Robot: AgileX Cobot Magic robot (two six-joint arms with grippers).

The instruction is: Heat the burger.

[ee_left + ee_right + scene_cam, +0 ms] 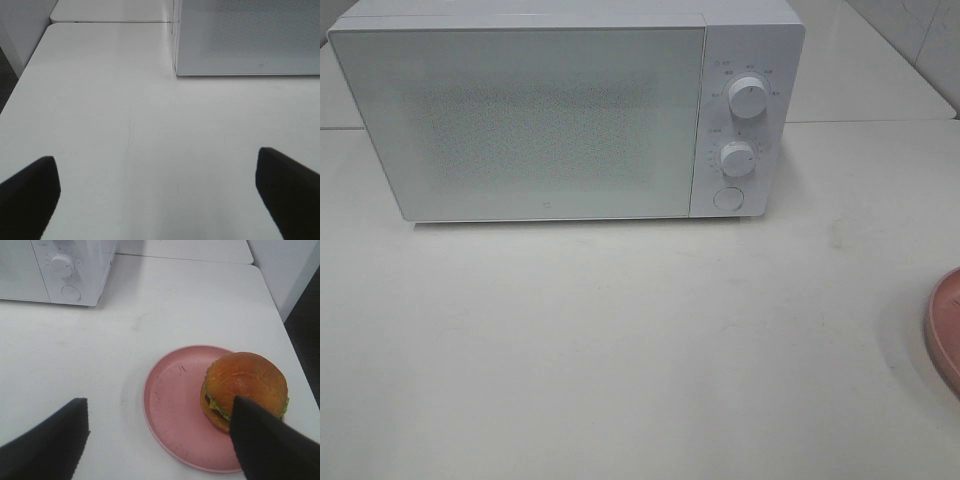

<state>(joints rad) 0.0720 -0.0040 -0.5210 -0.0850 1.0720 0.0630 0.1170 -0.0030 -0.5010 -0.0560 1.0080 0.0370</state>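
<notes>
both hands hang apart and empty, the right hand (160, 440) above the burger (245, 390); the microwave (520, 120) door is shut, so lifting the burger first risks stranding it.

The fist-sized burger (245, 385) with domed golden-brown bun, green lettuce and dark patty sits upright on the round pink plate (170, 405) — toward its three o'clock edge in the right wrist view — uncovered, whole.
</notes>
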